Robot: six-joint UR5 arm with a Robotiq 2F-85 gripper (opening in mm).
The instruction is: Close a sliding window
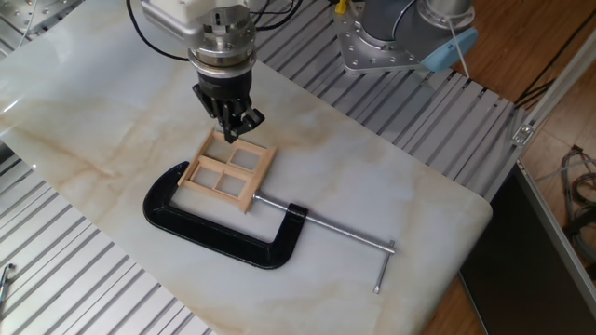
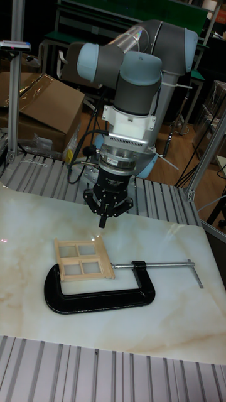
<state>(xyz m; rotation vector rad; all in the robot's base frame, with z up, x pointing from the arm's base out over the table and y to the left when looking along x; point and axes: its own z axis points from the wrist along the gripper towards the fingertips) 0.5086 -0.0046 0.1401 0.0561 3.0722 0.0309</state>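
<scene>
The sliding window (image 1: 228, 172) is a small light-wood frame with four panes, lying flat on the marble slab and held in a black C-clamp (image 1: 219, 226). In the tall fixed view the sliding window (image 2: 81, 260) sits left of centre, inside the C-clamp (image 2: 100, 295). My gripper (image 1: 233, 131) hangs just above the window's far edge, fingers pressed together and holding nothing. The gripper (image 2: 102, 221) points straight down, its tip a little above and clear of the frame's top right corner.
The clamp's long steel screw (image 1: 335, 233) with its crossbar handle (image 1: 384, 270) reaches toward the slab's right edge. The marble slab (image 1: 391, 177) lies on a ribbed metal table (image 1: 56, 270). My own arm's base (image 1: 391, 37) stands at the back. A cardboard box (image 2: 37, 107) sits behind.
</scene>
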